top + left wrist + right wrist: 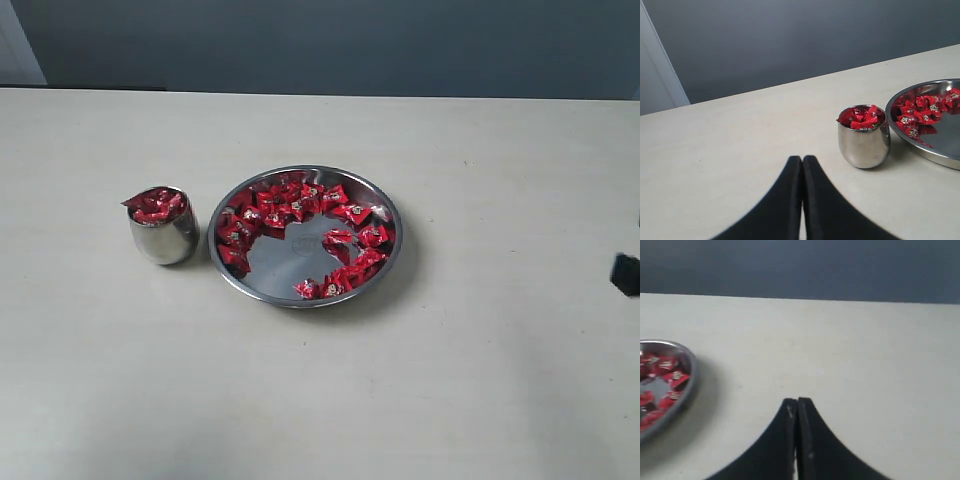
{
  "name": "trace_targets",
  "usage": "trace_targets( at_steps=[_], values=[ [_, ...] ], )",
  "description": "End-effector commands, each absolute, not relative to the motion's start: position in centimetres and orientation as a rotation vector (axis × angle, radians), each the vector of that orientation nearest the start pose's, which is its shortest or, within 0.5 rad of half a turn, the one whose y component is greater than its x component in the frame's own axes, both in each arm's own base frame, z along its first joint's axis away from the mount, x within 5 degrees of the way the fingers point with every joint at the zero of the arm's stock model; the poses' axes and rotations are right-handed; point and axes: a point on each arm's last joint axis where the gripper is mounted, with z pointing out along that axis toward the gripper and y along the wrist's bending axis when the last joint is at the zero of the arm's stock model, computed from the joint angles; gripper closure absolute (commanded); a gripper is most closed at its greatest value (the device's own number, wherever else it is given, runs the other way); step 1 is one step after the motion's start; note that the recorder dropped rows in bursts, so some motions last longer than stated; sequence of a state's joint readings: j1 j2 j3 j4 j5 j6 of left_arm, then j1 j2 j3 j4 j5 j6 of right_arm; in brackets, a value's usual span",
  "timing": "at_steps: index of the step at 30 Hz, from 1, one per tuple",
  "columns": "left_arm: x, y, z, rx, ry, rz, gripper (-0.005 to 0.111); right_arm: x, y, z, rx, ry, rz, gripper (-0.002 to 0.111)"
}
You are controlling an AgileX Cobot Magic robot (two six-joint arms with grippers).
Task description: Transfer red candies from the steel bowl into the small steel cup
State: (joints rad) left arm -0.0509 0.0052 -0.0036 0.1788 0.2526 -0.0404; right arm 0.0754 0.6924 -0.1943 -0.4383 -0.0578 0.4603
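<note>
- Left gripper (802,161) and right gripper (797,403): jaws pressed together, empty, both clear of the dishes.
- Bowl (286,258) holds many candies (290,205); the cup (163,238) just beside it is heaped.
- Likely done picking: next, the right gripper draws back, still empty, as the cup has little room.

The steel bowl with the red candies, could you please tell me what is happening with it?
Nothing is being handled right now. The small steel cup is heaped with red candies; many more lie in the steel bowl beside it. The left gripper and right gripper sit off to the sides, jaws shut and empty.
</note>
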Motion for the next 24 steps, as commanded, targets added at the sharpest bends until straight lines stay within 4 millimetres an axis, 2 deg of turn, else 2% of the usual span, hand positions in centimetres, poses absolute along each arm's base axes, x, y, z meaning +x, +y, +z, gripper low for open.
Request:
trace_targets(
  at_steps=[1, 4, 6, 12, 15, 24],
  values=[
    [5.5, 0.1, 19.2, 0.124, 1.719, 0.095, 0.106, 9.9, 0.0, 19.6, -0.009, 1.87, -0.001, 0.109],
    [5.5, 0.1, 19.2, 0.124, 1.719, 0.095, 0.106, 8.5, -0.1, 19.1, 0.001, 1.8, -0.012, 0.109],
    [5.5, 0.1, 19.2, 0.124, 1.719, 0.095, 0.106, 7.9, -0.1, 19.7, 0.004, 1.733, -0.019, 0.109],
    [5.5, 0.1, 19.2, 0.124, 1.719, 0.095, 0.106, 5.5, -1.1, 19.3, 0.129, 1.706, -0.092, 0.109],
    [5.5, 0.1, 19.2, 0.124, 1.719, 0.095, 0.106, 5.3, -1.4, 18.5, 0.163, 1.787, -0.118, 0.109],
    [5.5, 0.1, 19.2, 0.124, 1.719, 0.095, 0.106, 5.3, -1.3, 18.6, 0.134, 1.782, -0.131, 0.109]
  ],
)
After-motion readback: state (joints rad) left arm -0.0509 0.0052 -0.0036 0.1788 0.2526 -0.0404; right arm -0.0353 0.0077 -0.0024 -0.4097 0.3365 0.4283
